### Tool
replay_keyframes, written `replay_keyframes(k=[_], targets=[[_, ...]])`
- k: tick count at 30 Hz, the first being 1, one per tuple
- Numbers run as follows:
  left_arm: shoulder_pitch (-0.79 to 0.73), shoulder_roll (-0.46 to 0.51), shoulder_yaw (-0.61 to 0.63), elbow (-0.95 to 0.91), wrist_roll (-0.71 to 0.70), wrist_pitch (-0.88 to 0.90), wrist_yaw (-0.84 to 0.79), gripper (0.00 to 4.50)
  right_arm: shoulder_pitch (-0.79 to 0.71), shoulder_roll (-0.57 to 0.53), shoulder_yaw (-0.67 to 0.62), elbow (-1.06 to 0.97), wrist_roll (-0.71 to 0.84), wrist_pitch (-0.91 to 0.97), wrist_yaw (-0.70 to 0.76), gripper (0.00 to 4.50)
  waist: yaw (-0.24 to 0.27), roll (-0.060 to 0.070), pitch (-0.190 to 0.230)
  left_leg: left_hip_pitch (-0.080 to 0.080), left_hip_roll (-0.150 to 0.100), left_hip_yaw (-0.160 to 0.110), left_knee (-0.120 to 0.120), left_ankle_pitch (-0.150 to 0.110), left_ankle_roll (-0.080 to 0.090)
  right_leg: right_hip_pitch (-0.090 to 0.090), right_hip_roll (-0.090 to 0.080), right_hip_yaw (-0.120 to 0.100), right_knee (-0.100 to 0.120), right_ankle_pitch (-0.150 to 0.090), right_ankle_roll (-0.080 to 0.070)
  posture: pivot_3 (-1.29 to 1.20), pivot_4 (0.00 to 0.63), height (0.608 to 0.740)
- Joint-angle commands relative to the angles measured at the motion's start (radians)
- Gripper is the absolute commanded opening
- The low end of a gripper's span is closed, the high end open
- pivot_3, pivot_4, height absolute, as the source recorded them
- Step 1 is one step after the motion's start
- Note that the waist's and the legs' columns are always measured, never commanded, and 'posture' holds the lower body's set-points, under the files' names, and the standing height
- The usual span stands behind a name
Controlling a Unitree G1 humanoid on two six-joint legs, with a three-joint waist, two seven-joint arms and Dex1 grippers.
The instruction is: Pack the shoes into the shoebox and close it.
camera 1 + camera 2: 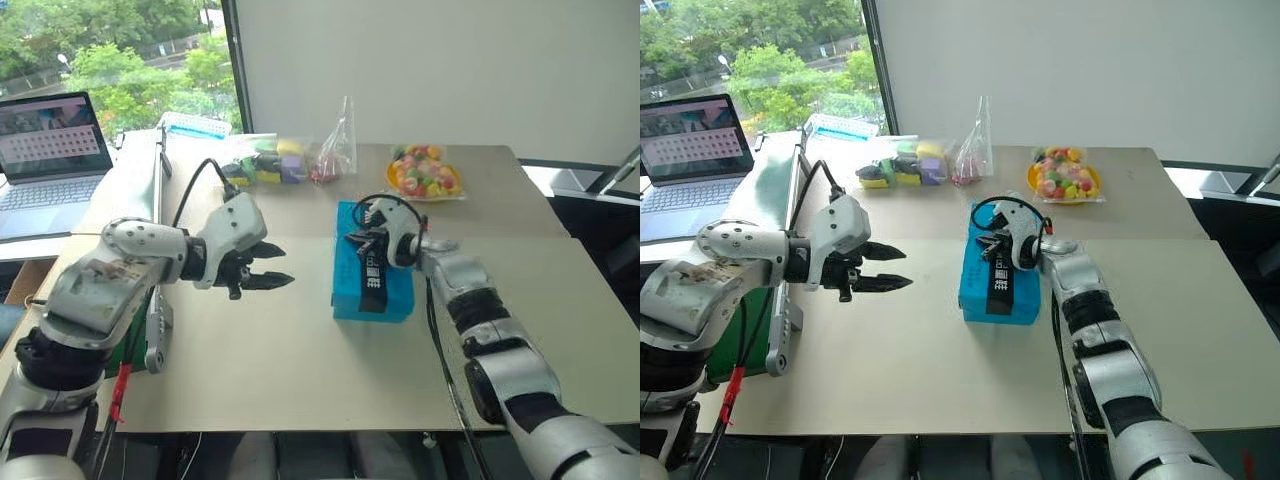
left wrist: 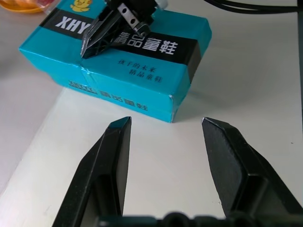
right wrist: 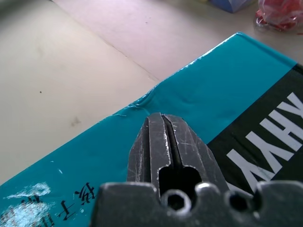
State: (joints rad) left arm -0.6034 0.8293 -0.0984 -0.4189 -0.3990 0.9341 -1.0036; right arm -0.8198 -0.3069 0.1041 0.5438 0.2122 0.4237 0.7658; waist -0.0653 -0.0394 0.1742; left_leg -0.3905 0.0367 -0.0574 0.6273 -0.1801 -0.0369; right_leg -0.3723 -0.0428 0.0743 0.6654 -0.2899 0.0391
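Shoebox (image 1: 372,278) lying closed mid-table (image 1: 270,350). Right gripper (image 3: 163,125) pressing its lid, fingers pinched together, holding nothing. Left gripper (image 2: 165,124) hovering beside the box, fingers spread, empty. Left wrist view is showing the lid's dark printed band. Head views are showing laptop (image 1: 50,160), bagged items (image 1: 290,160), window.
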Motion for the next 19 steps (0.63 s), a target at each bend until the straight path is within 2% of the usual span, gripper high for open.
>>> replay_keyframes(k=[1, 3, 6, 11, 14, 19], targets=[[0.007, -0.011, 0.048, 0.002, -0.016, -0.014, 0.040, 2.51, 0.064, -0.070, -0.045, -0.377, 0.117, 0.116, 0.082, 0.08, 0.001, 0.002, 0.001, -0.008, 0.000, -0.001, 0.000, 0.000, 0.000, -0.009, 0.000, 0.000, 0.002, 0.003, -0.005, 0.00, 0.150, 0.740], [0.014, -0.019, 0.049, 0.009, -0.009, -0.041, 0.051, 2.51, 0.109, -0.126, -0.040, -0.526, 0.153, 0.169, 0.122, 0.08, 0.003, 0.003, 0.002, -0.030, -0.002, -0.001, 0.003, 0.000, 0.000, -0.033, -0.001, 0.000, 0.014, 0.004, -0.006, 0.00, 0.150, 0.740], [0.013, -0.063, 0.063, 0.031, -0.009, -0.076, 0.089, 2.51, 0.172, -0.266, -0.005, -0.701, 0.150, 0.209, 0.201, 0.08, 0.011, 0.004, 0.003, -0.038, -0.002, -0.002, 0.003, 0.000, 0.000, -0.040, -0.002, -0.001, 0.017, 0.004, -0.007, 0.00, 0.150, 0.740], [0.022, -0.063, 0.017, 0.083, 0.039, -0.159, 0.086, 2.51, 0.226, -0.398, -0.013, -0.801, 0.156, 0.254, 0.246, 0.08, 0.023, 0.004, 0.005, -0.038, -0.003, 0.000, 0.006, 0.000, 0.000, -0.039, -0.002, -0.001, 0.012, 0.004, -0.007, 0.00, 0.150, 0.740], [0.002, -0.099, 0.041, 0.115, 0.013, -0.174, 0.096, 2.51, 0.249, -0.426, -0.012, -0.789, 0.130, 0.244, 0.233, 0.08, 0.022, 0.004, 0.005, -0.029, -0.002, 0.000, 0.006, 0.000, 0.000, -0.030, -0.002, -0.001, 0.011, 0.003, -0.005, 0.00, 0.150, 0.740], [0.002, -0.116, 0.042, 0.140, 0.009, -0.181, 0.099, 2.51, 0.261, -0.442, -0.007, -0.786, 0.111, 0.242, 0.215, 0.08, 0.020, 0.004, 0.005, -0.030, -0.002, 0.000, 0.006, 0.000, 0.000, -0.031, -0.001, -0.001, 0.012, 0.003, -0.005, 0.00, 0.150, 0.740]])
